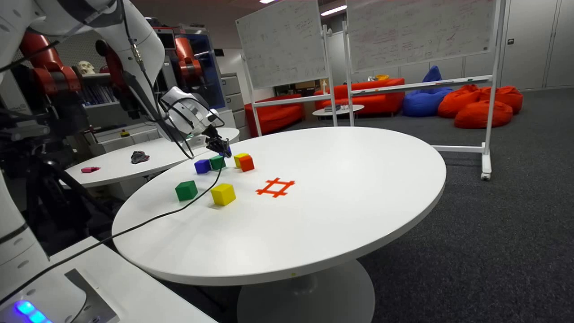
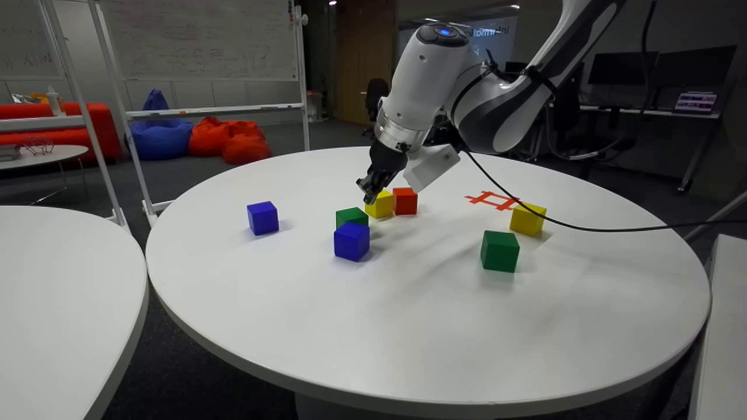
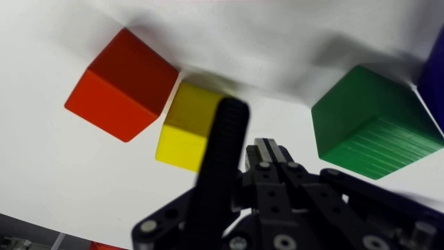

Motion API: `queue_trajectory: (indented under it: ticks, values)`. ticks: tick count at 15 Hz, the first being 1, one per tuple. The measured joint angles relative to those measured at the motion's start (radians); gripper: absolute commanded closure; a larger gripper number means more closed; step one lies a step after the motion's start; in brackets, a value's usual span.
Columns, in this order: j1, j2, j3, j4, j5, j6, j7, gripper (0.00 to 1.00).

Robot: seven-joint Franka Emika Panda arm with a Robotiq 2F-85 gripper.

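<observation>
Gripper [image 3: 270, 150] over there's got its jaws pinched together above the white table [image 2: 327, 326], yellow cube [image 3: 180, 142] just off one side, red cube [image 3: 121, 93] right past that, green cube [image 3: 374, 125] near its other side.

The glossy white, round-shelled robot arm [image 2: 435, 70] had curved dark grey panels [image 2: 481, 122] and, at one o'clock on its wrist [image 2: 402, 105], an oval black cap [image 2: 427, 38] with a small blue light [image 2: 445, 32]. A silver metal ring [image 2: 401, 135] circled the wrist at seven o'clock from that cap. Thin black cable [image 2: 613, 230] trailed toward three o'clock, and black straps [image 2: 541, 81] bound the forearm [image 2: 565, 35]. At eight o'clock in an exterior view, the rounded white base [image 1: 49, 287] showed glowing blue lights [image 1: 25, 307]. The jointed black gripper [image 3: 269, 144] carried round silver screw heads [image 3: 264, 164] and slim grey metal fingertips [image 3: 262, 149].
</observation>
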Motion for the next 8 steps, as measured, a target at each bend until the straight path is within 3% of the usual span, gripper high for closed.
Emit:
queue_trajectory:
  ticks: [8]
  values:
    - [0.0,0.0,-0.001,0.001,0.0,-0.001,0.006,1.0]
